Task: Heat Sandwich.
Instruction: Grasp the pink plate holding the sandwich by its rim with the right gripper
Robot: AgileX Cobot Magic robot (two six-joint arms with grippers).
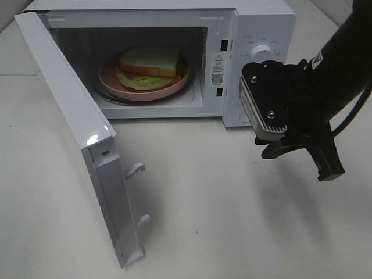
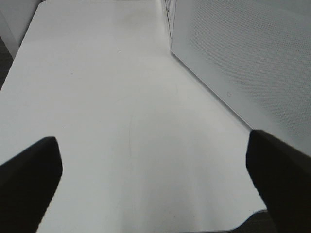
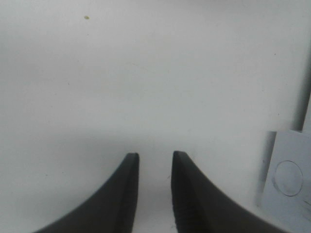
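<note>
One sandwich (image 1: 149,65) lies inside the open microwave (image 1: 264,23), on a round pink plate (image 1: 109,78) in the middle of the cavity. Its top is a slice of pale bread with a yellowish-green tint and a thin brownish crust along the near edge. A leafy green layer spreads out below the bread onto the plate, and a dark reddish strip of filling shows between the two. It is small and flat next to the white oven around it.

The microwave door (image 1: 70,110) is swung fully out toward the left of the high view, with its two latch hooks on the free edge. A round knob (image 1: 263,52) sits on the control panel to the right of the cavity.

The right gripper (image 1: 302,164) hangs over the desk (image 1: 197,203) in front of the control panel, outside the oven and well apart from the sandwich. In its wrist view the right gripper (image 3: 154,158) has its fingers (image 3: 129,194) drawn nearly together, with a narrow slit between them and nothing held.

The left gripper (image 2: 153,138) has its fingers (image 2: 29,179) spread wide apart and empty above bare desk (image 2: 97,73), near the dotted front of the microwave's open door.
</note>
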